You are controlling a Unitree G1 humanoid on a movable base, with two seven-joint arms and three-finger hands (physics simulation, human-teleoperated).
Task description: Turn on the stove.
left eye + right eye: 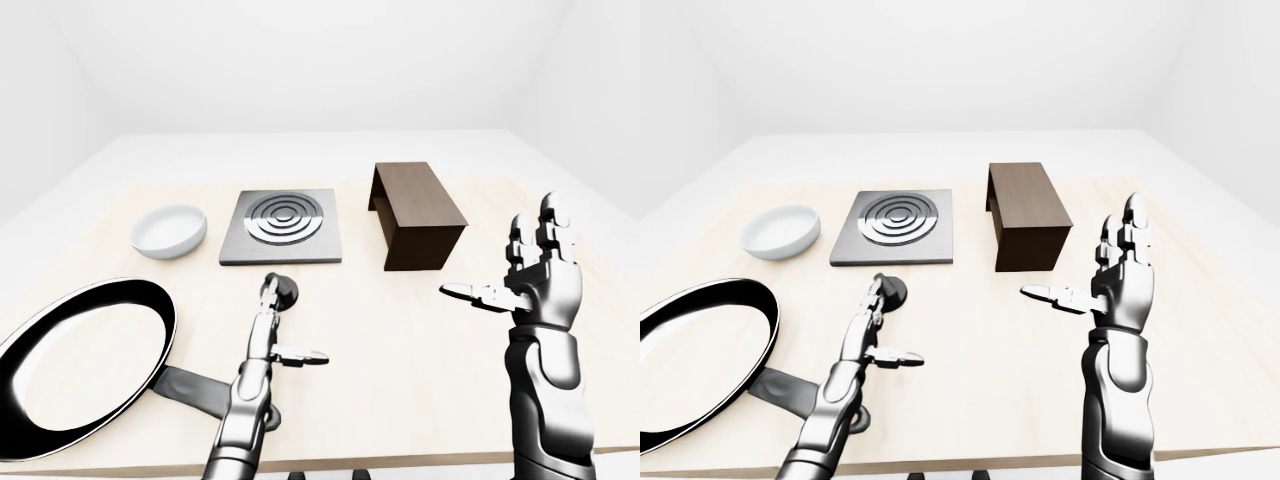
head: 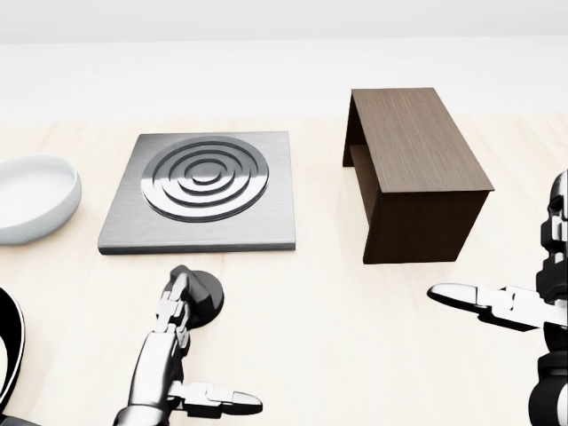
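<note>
Black stove knob (image 2: pixel 202 296) just below the stove (image 2: pixel 204 191) near mid-desk, touched by extended fingertips of the open left hand (image 2: pixel 173 342), right hand (image 1: pixel 540 275) splayed idle; best closing fingers round the knob before twisting.

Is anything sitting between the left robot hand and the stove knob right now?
Nothing visible is in the way. In the head view the left robot hand already has its open fingertips over the near left part of the black stove knob, which lies on the table just below the stove plate.
</note>
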